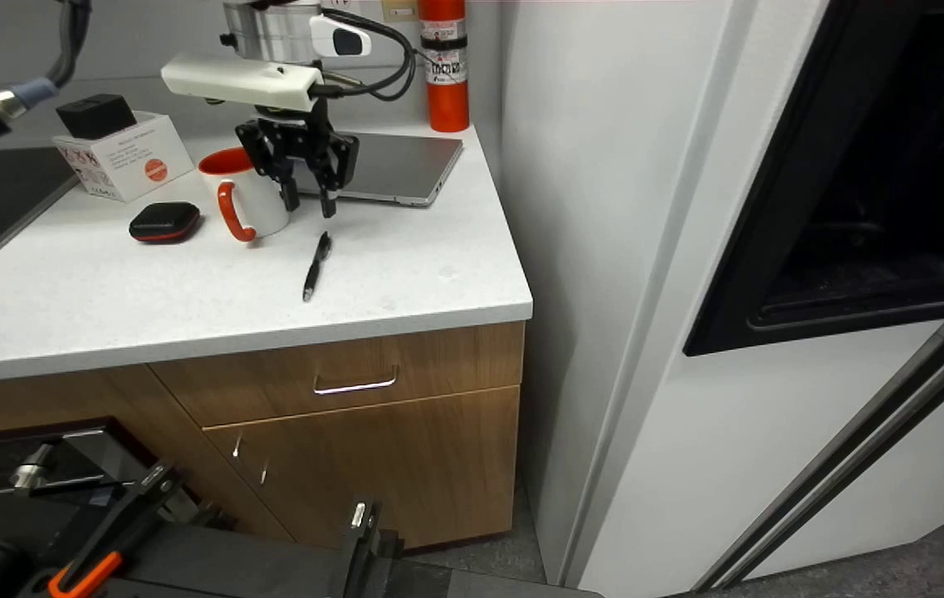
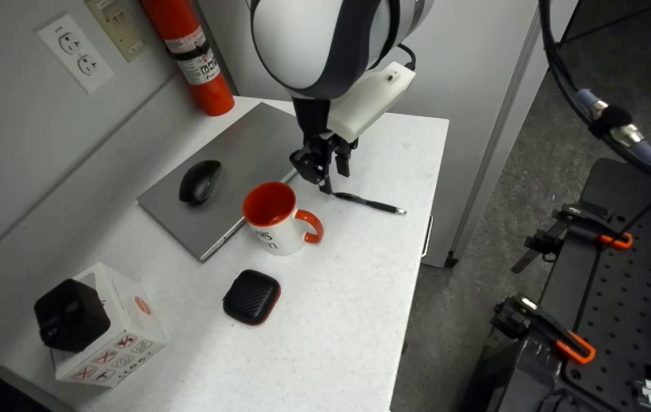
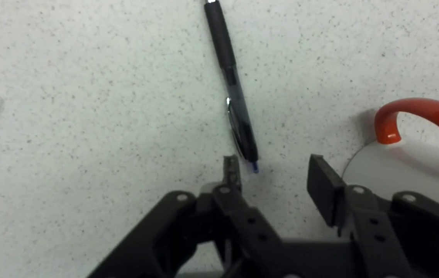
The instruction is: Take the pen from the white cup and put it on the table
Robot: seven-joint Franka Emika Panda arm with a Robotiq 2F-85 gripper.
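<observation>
The black pen [image 1: 316,266] lies flat on the white table [image 1: 413,278]; it also shows in an exterior view [image 2: 370,203] and the wrist view [image 3: 238,104]. The white cup [image 1: 266,203] with red inside and red handle stands upright beside it; it also shows in an exterior view [image 2: 282,237] and partly in the wrist view [image 3: 391,166]. My gripper [image 1: 310,206] points down, open and empty, near the pen's clip end and close to the cup. In the wrist view the fingers [image 3: 274,168] stand apart, with the pen's end close to the left finger.
A closed grey laptop [image 1: 397,162] lies behind the cup, with a black mouse [image 2: 199,182] on it. A black case [image 2: 252,297], a white box [image 1: 135,158] with a black object on top and a fire extinguisher [image 1: 447,83] stand around. A tall white fridge [image 1: 588,208] borders the counter.
</observation>
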